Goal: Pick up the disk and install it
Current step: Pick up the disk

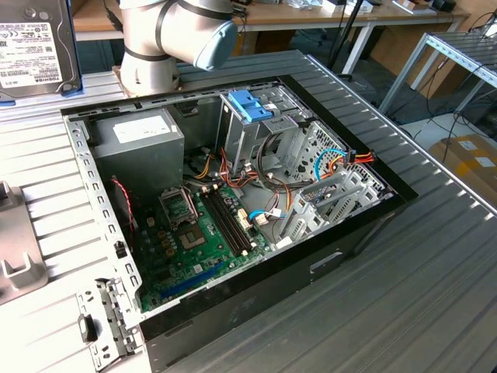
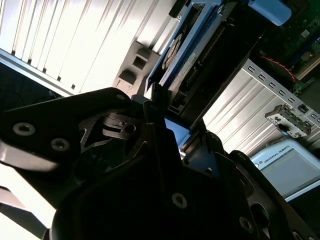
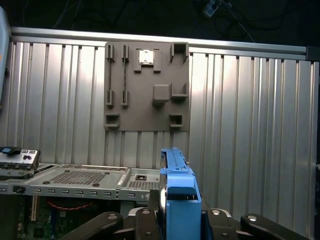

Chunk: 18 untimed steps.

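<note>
A: Exterior view, from its left. Where do we log the disk?

B: We log the disk (image 1: 35,47) in the top corner on the exterior view's left. Its label faces the camera, and it is well apart from the case (image 1: 233,311).

A: And the gripper?

B: In the first wrist view we see the gripper (image 3: 178,222) pinching the disk edge-on. There is a finger on each flat side, and the blue rail faces the camera. The disk hangs over the ribbed table (image 3: 240,125), not resting on it.

A: What do we note around it?

B: Lower on the exterior view's left, a grey fixture (image 1: 15,264) sits at the edge. Next comes a loose bracket (image 1: 97,326) on the table, just beside the case's corner. Inside the case, going right, we note the power supply (image 1: 138,136), then the board (image 1: 198,233), then the cage (image 1: 233,140) with a blue latch (image 1: 250,103) on top.

A: Anything in the way?

B: Cables (image 1: 225,167) lie across the space between the power supply and the cage. More cables, orange and blue, bunch beside the cage toward the exterior view's right. The arm (image 1: 194,31) stands behind the case.
</note>
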Motion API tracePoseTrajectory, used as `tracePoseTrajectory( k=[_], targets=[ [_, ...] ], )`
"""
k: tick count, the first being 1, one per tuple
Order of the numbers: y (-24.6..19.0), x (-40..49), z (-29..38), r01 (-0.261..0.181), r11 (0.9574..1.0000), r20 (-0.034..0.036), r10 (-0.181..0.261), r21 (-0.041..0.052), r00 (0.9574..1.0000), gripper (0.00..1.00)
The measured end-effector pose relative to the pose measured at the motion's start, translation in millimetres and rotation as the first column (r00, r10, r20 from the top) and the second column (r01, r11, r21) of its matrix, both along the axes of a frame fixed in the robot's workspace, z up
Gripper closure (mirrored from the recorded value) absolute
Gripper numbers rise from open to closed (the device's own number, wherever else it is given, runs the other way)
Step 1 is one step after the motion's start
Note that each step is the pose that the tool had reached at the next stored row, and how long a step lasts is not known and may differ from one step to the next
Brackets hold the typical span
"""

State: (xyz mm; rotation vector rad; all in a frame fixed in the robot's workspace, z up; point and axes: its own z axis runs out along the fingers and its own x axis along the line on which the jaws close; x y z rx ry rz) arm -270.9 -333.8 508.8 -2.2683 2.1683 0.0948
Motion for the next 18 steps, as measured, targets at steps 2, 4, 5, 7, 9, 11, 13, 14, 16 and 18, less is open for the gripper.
tracePoseTrajectory(
  k=[2,4,5,7,9,11,13,14,16,18],
  targets=[
    [0.0,0.7,0.0,0.000,1.0000,-0.0001,0.000,0.0000,1.0000,0.63],
    [0.0,1.5,0.0,0.000,1.0000,-0.0001,0.000,0.0000,1.0000,0.63],
    [0.0,1.9,0.0,0.000,1.0000,-0.0001,0.000,-0.0001,1.0000,0.63],
    [0.0,2.9,0.0,0.000,1.0000,0.0000,0.000,0.0000,1.0000,0.63],
    [0.0,3.7,0.0,0.000,1.0000,0.0000,0.000,0.0000,1.0000,0.63],
    [0.0,4.7,0.0,0.000,1.0000,0.0000,0.000,-0.0001,1.0000,0.63],
    [0.0,5.6,0.0,0.000,1.0000,-0.0001,0.000,0.0000,1.0000,0.63],
    [0.0,5.9,0.0,0.000,1.0000,-0.0001,0.000,0.0000,1.0000,0.63],
    [0.0,6.9,0.0,0.000,1.0000,-0.0001,0.000,0.0000,1.0000,0.63],
    [0.0,7.7,-0.1,0.000,1.0000,0.0000,0.000,0.0000,1.0000,0.63]
  ],
)
